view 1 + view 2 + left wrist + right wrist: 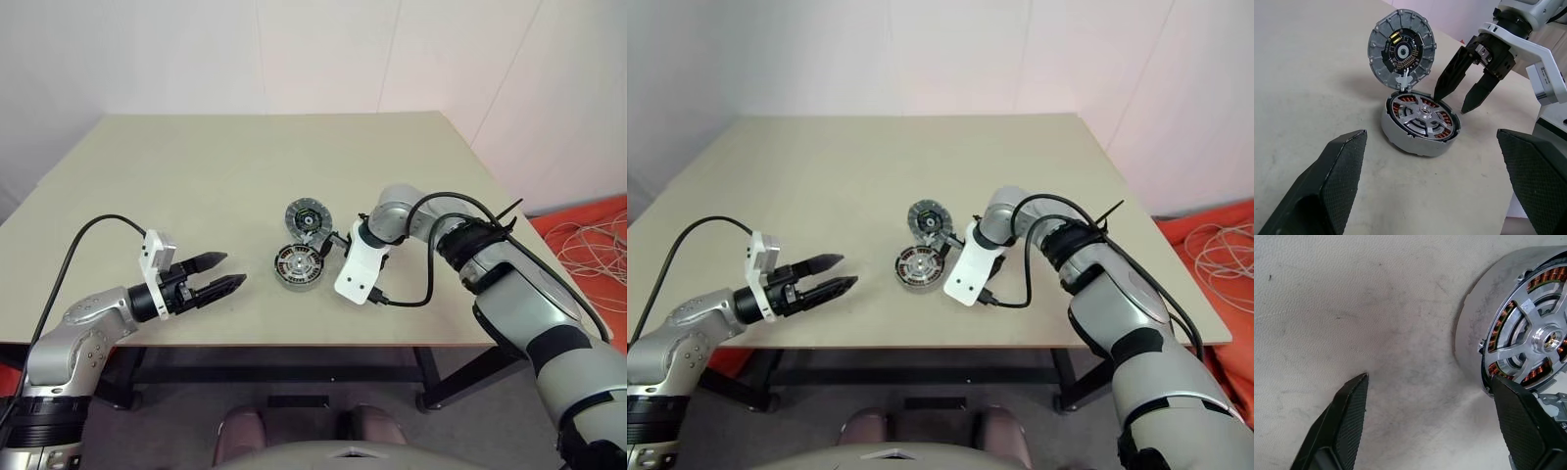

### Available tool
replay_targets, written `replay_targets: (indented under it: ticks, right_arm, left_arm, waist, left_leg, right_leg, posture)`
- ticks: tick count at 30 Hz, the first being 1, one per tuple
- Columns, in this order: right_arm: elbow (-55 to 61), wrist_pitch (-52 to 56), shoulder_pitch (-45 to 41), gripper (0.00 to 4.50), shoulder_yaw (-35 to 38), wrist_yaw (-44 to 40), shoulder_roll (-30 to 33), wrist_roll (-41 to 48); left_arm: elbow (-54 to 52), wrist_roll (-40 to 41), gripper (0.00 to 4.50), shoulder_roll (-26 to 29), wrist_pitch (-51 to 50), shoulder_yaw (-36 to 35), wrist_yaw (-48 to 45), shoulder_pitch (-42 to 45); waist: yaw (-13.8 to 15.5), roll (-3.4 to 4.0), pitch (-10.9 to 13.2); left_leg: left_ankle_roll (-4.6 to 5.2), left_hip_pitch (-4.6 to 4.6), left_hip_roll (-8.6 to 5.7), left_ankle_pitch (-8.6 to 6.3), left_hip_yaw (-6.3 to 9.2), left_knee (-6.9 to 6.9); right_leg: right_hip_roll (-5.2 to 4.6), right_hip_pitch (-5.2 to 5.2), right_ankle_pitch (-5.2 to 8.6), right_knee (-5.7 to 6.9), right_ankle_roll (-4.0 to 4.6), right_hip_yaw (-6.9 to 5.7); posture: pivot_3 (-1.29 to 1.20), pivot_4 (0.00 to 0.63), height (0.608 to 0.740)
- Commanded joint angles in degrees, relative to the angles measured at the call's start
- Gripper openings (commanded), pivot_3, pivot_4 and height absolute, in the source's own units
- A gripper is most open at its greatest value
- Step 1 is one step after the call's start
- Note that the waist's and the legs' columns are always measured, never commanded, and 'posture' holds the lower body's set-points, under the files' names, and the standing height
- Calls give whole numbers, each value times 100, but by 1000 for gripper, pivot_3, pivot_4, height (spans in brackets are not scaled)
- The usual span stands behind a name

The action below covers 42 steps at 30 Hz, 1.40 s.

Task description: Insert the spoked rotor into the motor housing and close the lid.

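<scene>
The motor housing (299,268) is sitting on the beige tabletop (216,176), a little toward the front edge and roughly midway between the side edges, and the spoked rotor (1422,119) is already lying inside it, its flat silver spokes showing over the ring of copper coils. The lid (305,217) is standing open, tilted up from the housing's far rim where a small hinge is joining the two, with its dark inner face and central hub turned toward the front of the table. The right gripper (1455,99) is pointing steeply downward just beside the housing on the side nearer the table's right edge, with its two black fingers (1449,81) spread apart and nothing between them; their tips are hanging close to the housing's rim, though whether they are touching it is hard to tell. In the right wrist view one finger (1528,423) is overlapping the edge of the housing while the other is sitting over bare tabletop. The left gripper (217,273) is hovering well apart from the housing, nearer the front left part of the tabletop, lying almost level and aiming toward it, its fingers wide apart and gripping nothing.
</scene>
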<state>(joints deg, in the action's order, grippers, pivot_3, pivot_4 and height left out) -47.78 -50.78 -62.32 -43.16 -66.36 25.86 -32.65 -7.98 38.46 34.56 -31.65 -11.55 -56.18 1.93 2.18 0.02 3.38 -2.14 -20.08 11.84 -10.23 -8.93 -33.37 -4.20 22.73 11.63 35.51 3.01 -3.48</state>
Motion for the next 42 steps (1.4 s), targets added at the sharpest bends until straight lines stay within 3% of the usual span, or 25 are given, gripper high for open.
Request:
replay_targets:
  ticks: [1, 8, 11, 22, 28, 35, 42]
  right_arm:
    - [3, -6, -147, 3236, 22, 36, -119, -18]
    - [-90, 14, -156, 801, -15, 112, -245, -103]
    - [-116, 36, -176, 37, -11, 148, -298, -126]
    - [209, 637, -155, 3, 165, -204, -434, 97]
    - [1837, 3213, 289, 3, 744, -1004, -381, 449]
    - [4166, 7094, 823, 3, 943, -2357, -513, 374]
    - [4369, 8213, 715, 3, 620, -2306, -406, 246]
  left_arm:
    - [-156, 65, 4500, 0, 99, -101, 19, 104]
    - [-145, 52, 4500, -18, 120, -89, 35, 112]
    - [-137, 41, 4500, -30, 129, -72, 38, 126]
    - [-76, -11, 4500, -94, 191, -16, 32, 178]
    - [-22, -51, 4500, -115, 243, -14, 13, 185]
    - [140, -102, 4500, -120, 308, 55, -38, 312]
    - [223, -136, 4500, -126, 344, 89, -56, 385]
  waist:
    - [1, 0, 0]
    - [13, 0, 0]
    - [8, -8, 0]
    - [-1, -8, 1]
    - [35, -10, 9]
    - [76, -9, 21]
    - [134, -8, 22]
  left_leg:
    - [0, 1, 0, 0, 0, 0]
    - [0, 0, 0, 0, 0, 0]
    - [0, 1, 0, 0, 1, 1]
    - [0, 8, 1, 0, 0, 0]
    - [-5, 1, 2, 3, 1, 0]
    - [-6, -6, 5, 4, 8, 9]
    - [-13, 0, 5, 8, 21, 11]
  right_leg:
    - [1, 0, 0, 1, 1, 0]
    - [0, 0, 1, 2, 2, 2]
    - [0, -3, 1, 2, 3, 2]
    - [1, -2, 1, 6, 2, 4]
    - [3, 4, -1, 11, 7, 4]
    - [3, 10, 0, 12, 12, 5]
    - [1, 10, 4, 12, 7, 8]
  posture:
    - [0, 0, 740]
    - [0, 0, 740]
    - [0, 0, 740]
    - [0, 0, 740]
    - [0, 0, 740]
    - [0, 0, 740]
    - [0, 0, 740]
